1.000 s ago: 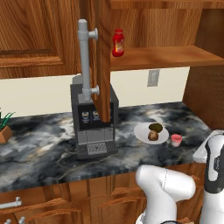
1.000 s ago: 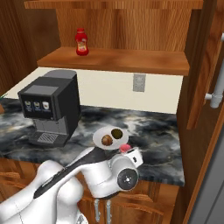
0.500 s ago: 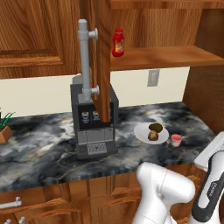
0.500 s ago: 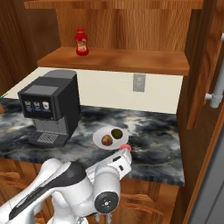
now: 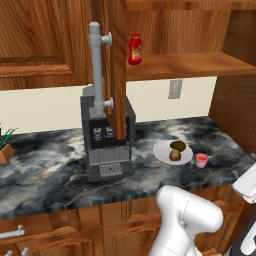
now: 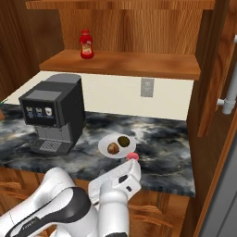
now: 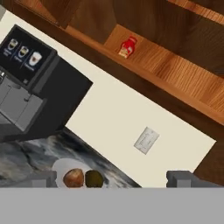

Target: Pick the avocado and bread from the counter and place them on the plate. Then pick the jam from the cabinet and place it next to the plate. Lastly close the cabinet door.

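My gripper (image 7: 111,177) has its jaws wide apart, holding nothing. On the counter (image 5: 50,170) I see the plate (image 5: 161,150) carrying bread (image 5: 174,155) and avocado (image 5: 178,145). Jam (image 5: 201,160) sits just beside the plate. The cabinet door (image 5: 118,65) stands open.

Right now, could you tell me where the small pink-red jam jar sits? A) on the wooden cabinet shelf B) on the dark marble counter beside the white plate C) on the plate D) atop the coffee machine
B: the jam jar stands on the counter just beside the plate.
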You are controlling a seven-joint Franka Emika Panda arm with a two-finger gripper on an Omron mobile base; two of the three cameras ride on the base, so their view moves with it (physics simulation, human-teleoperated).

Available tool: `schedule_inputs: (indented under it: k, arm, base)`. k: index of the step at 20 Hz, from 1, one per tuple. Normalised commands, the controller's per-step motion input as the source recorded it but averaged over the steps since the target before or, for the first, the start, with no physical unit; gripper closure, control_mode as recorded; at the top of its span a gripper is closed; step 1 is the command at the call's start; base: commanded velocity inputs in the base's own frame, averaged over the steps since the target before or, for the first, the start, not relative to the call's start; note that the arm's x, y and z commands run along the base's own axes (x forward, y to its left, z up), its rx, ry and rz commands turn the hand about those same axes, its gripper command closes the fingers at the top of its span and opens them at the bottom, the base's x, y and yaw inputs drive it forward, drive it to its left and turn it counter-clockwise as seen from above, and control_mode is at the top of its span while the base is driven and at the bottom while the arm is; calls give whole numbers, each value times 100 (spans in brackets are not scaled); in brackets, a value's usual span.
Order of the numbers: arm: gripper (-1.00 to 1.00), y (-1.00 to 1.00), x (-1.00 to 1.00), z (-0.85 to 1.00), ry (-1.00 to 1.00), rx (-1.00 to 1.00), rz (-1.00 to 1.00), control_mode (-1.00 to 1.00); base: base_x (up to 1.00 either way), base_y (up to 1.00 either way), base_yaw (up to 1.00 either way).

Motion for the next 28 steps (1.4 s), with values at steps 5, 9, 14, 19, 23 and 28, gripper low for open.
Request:
schedule_inputs:
  k: [5, 9, 14, 19, 23, 28]
  arm:
    - [-100, 0, -33, 37, -23, -7, 0, -100]
    - [-100, 0, -55, 33, -17, -21, 0, -100]
    - [-100, 0, -46, 26, 0, -14, -2, -100]
    - [-100, 0, -18, 10, 24, -20, -5, -100]
    - [-100, 0, -34, 8, 3, -33, -18, -100]
    - [-100, -6, -60, 1, -10, -17, -17, -100]
  base:
    - [0, 0, 0]
    - [0, 0, 0]
    - [0, 0, 0]
    - [0, 0, 0]
    - [0, 0, 0]
    - [0, 0, 0]
